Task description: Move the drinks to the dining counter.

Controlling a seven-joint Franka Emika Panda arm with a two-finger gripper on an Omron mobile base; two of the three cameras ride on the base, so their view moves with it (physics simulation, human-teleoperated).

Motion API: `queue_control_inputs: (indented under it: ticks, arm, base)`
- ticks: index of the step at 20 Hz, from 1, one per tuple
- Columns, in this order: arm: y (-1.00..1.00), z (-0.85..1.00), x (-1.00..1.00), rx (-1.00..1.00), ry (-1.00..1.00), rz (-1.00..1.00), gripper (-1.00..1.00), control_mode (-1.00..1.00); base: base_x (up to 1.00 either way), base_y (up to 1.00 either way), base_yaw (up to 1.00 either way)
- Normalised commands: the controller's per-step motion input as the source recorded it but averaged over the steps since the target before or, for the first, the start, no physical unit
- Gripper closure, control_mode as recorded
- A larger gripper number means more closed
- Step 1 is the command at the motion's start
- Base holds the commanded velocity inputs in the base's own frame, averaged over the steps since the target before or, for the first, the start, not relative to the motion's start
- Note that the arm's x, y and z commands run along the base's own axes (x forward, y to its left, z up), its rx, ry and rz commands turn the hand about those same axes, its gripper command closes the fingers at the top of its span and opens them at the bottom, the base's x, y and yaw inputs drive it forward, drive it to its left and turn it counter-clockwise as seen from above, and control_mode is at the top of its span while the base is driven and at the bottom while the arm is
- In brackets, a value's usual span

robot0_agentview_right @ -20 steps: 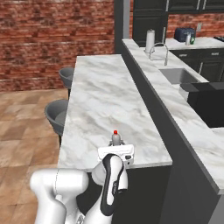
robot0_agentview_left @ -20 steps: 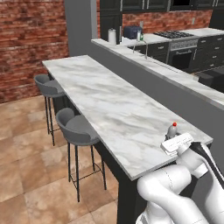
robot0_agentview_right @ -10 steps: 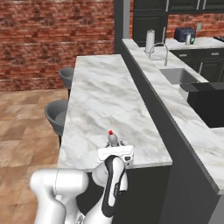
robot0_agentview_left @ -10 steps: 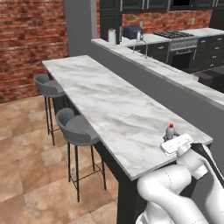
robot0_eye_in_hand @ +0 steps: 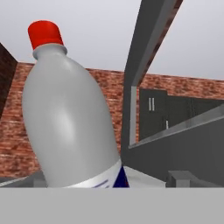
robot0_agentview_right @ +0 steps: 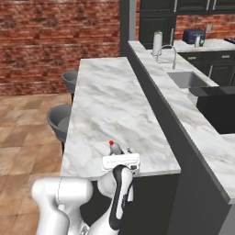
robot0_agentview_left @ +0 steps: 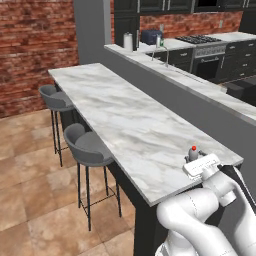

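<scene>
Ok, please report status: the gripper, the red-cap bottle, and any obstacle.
Gripper at the dining counter near end, jaw state unclear. Red-cap bottle tilted on the counter, just ahead. Nothing in the way.

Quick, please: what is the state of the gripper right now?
Gripper: cannot be told; it is at the red-capped bottle on the dining counter.

Home kitchen: stove (robot0_agentview_left: 200, 39), sink (robot0_agentview_right: 187, 80), bar stools (robot0_agentview_left: 90, 147).
</scene>
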Motion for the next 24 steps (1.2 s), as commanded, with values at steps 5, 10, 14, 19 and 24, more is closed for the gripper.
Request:
queue_control_inputs:
  ticks: [5,10,14,19,24]
  arm:
    - [0.00,-0.01,0.00,0.01,-0.04,0.00,-1.00,-1.00]
    - [0.00,0.00,0.00,0.01,-0.02,0.00,-1.00,-1.00]
    - [0.00,0.00,0.00,0.03,0.00,0.00,-1.00,-1.00]
    - [-0.05,0.07,0.00,0.05,0.00,0.00,-1.00,-1.00]
    - [-0.16,0.18,0.04,0.05,0.00,0.00,-1.00,-1.00]
  base:
    - [0.00,0.00,0.00]
    - [0.00,0.00,0.00]
    - [0.00,0.00,0.00]
    - [0.00,0.00,0.00]
    - [0.00,0.00,0.00]
